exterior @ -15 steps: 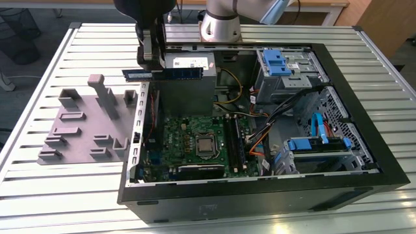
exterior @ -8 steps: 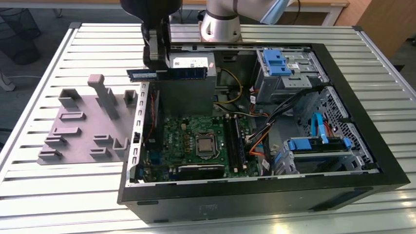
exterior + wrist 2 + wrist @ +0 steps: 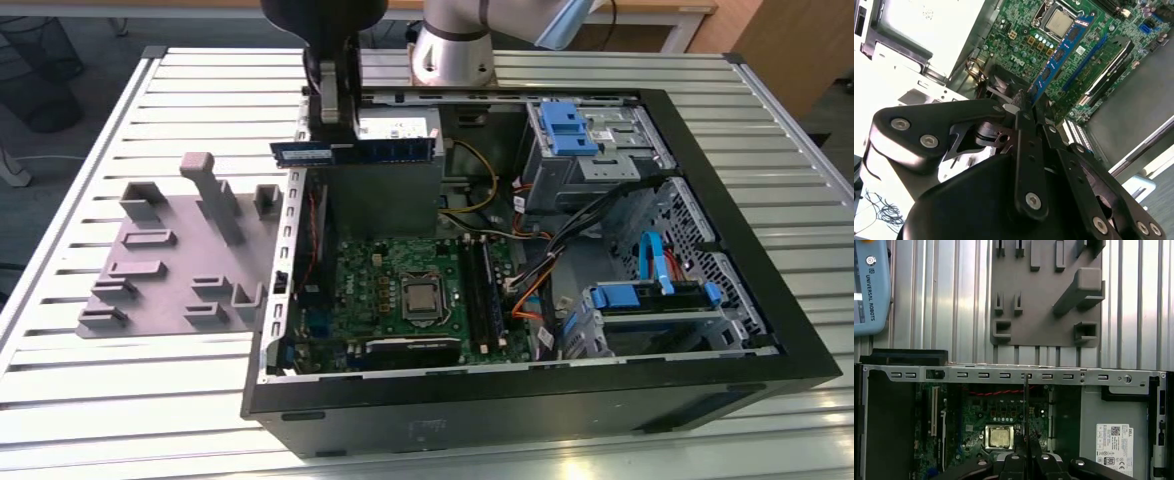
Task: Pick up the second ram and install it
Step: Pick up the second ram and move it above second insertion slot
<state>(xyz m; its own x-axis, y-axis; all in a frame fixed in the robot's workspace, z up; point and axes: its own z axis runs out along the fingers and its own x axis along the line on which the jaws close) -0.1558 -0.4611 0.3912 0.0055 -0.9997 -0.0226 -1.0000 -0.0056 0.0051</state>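
Observation:
The second ram (image 3: 358,151) is a thin blue board with dark chips, held level in the air above the back of the open computer case (image 3: 534,385). My gripper (image 3: 334,135) is shut on it near its middle, a little toward the exterior view's left. In the second wrist view the second ram (image 3: 1061,50) reaches out from the gripper (image 3: 1024,102) over the green motherboard (image 3: 1024,40). In the first wrist view the second ram (image 3: 1025,405) shows edge-on as a thin dark line rising from the gripper (image 3: 1025,454). The long black slots (image 3: 483,295) lie lower, beside the processor (image 3: 422,297).
A grey plastic holder block (image 3: 174,260) lies on the slatted table at the exterior view's left of the case. The grey power supply (image 3: 387,190) sits under the held board. Blue drive cages (image 3: 577,130) and cables (image 3: 587,225) crowd the case's other side.

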